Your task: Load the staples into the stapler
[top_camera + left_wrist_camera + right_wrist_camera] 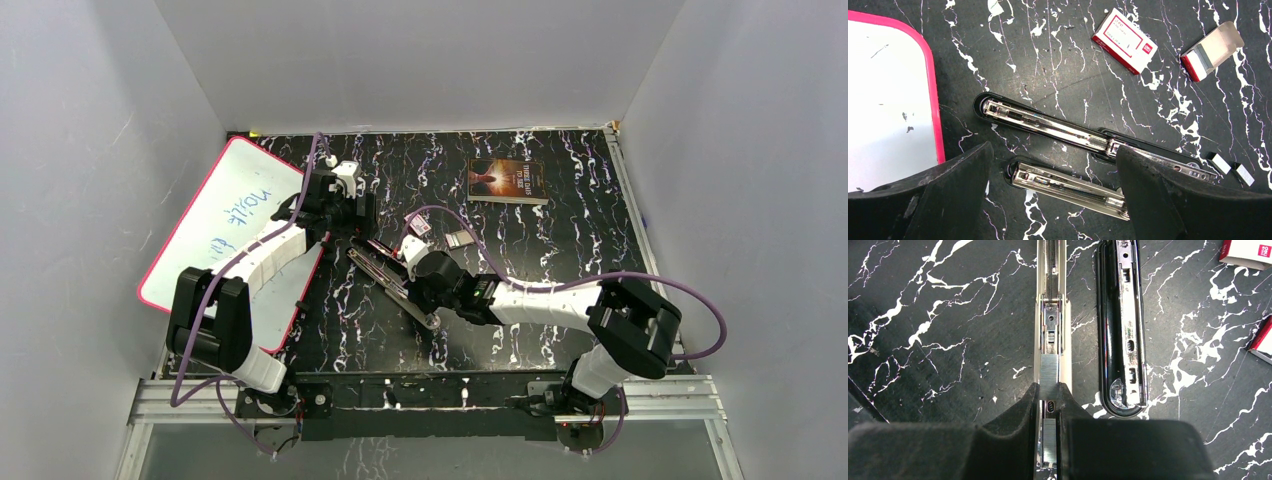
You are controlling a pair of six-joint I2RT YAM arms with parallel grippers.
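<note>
The stapler lies opened flat on the black marbled table, its chrome magazine rail facing up beside a second, black stapler. My right gripper hangs right over the rail, its fingers shut on a silvery strip of staples that lies along the channel. A second strip shows lower down between the fingers. My left gripper is open and empty above the stapler's other end. Two loose staple strips lie on the table to the right.
A closed red-and-white staple box and an open one lie beyond the stapler. A pink-rimmed whiteboard covers the left side. A book lies at the back, and grey walls enclose the table.
</note>
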